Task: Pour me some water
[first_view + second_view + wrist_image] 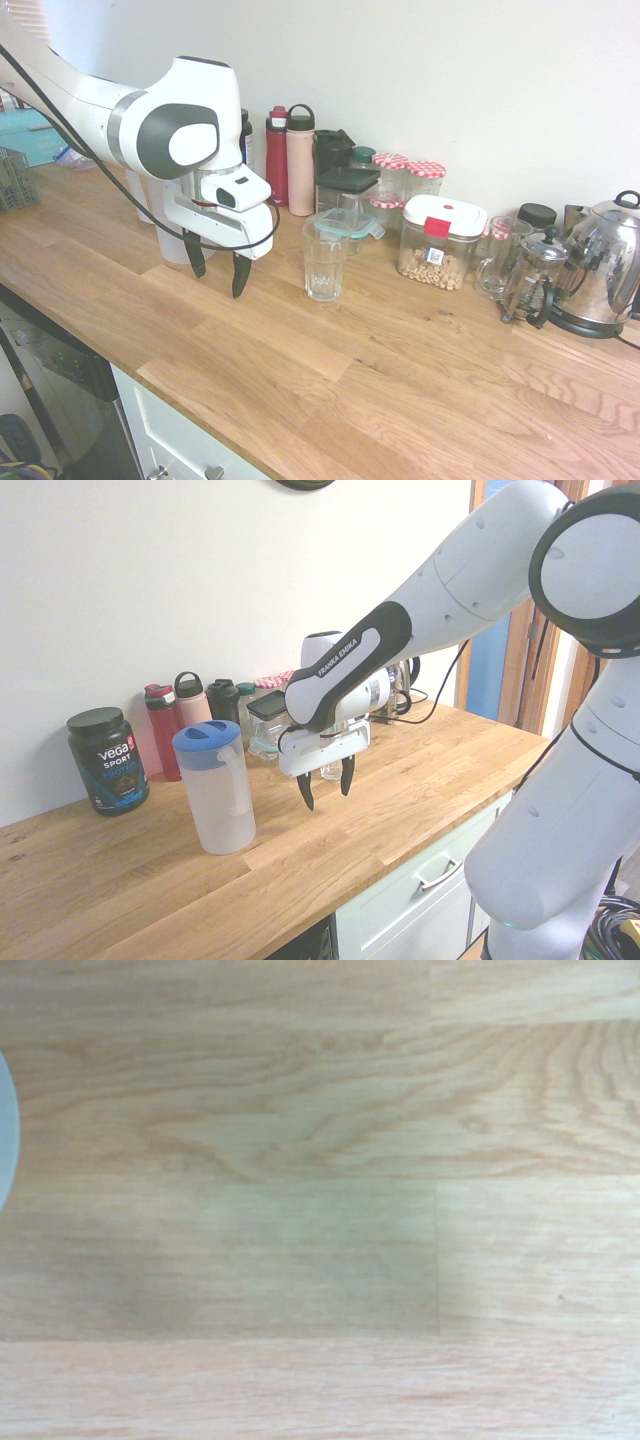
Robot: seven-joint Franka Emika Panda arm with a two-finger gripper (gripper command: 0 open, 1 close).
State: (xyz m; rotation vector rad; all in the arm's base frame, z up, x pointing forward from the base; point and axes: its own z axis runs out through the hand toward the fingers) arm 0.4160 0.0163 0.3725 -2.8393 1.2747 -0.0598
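The end effector (214, 270) hangs spread and empty just above the tabletop (400, 380), between the jug (216, 788) and the glass (325, 258). Risks, as I judge them: the jug's smooth wall could slip in a pinch, and a swing toward the one empty glass could topple it. One jug, one glass, three bottles (289, 155) behind, one kettle (603, 262).

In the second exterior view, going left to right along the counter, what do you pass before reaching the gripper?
Black protein tub → red bottle → pink bottle → water jug with blue lid → gripper, open and empty above the wooden counter.
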